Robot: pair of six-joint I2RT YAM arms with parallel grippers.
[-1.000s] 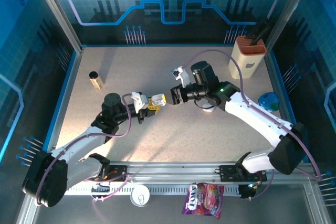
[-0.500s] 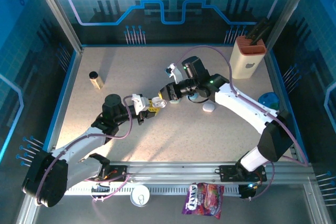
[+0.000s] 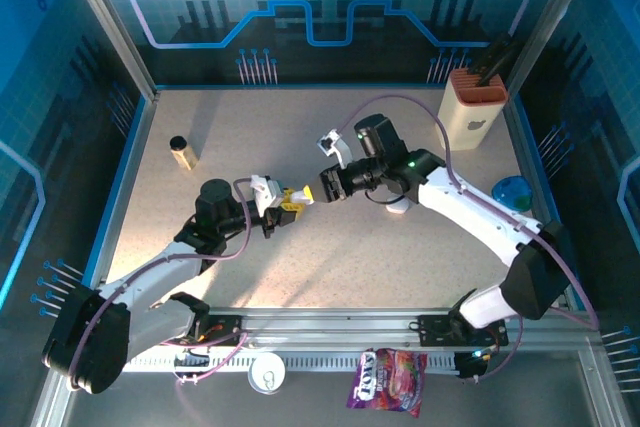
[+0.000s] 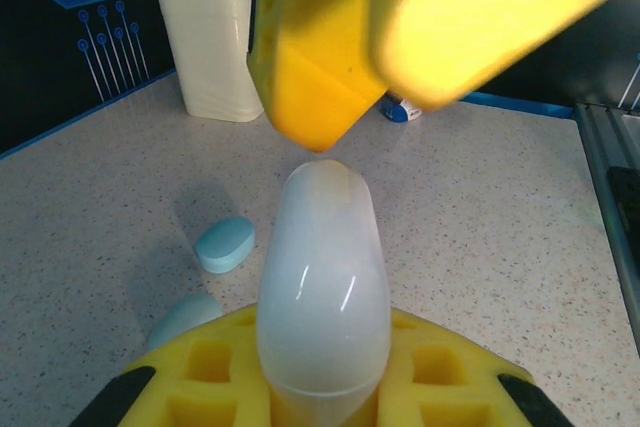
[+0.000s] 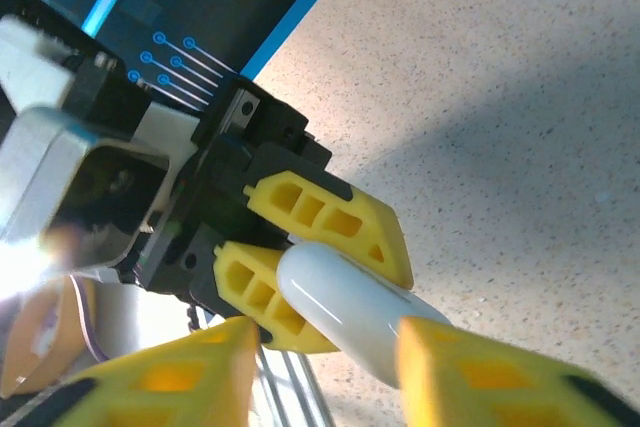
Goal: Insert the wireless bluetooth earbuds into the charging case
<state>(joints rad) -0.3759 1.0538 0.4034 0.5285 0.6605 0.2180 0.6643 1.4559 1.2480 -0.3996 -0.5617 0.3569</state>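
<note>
the left gripper [image 3: 296, 197] clamps the white charging case [image 4: 322, 277] by its base over the middle of the table [image 3: 360, 262], the right gripper [image 3: 326, 187] standing with jaws parted at its free end; light, rigid and glossy, the case looks slippery and is best pinched squarely across its rounded sides.

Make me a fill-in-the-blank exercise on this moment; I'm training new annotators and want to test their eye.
The left gripper is shut on a capsule-shaped case whose colour is ___. The right gripper has its jaws ___ at that case's free end. The oval case lying on the table beyond is light ___. The cream holder stands in the table's far ___ corner.
Missing words: white; open; blue; right.
</note>
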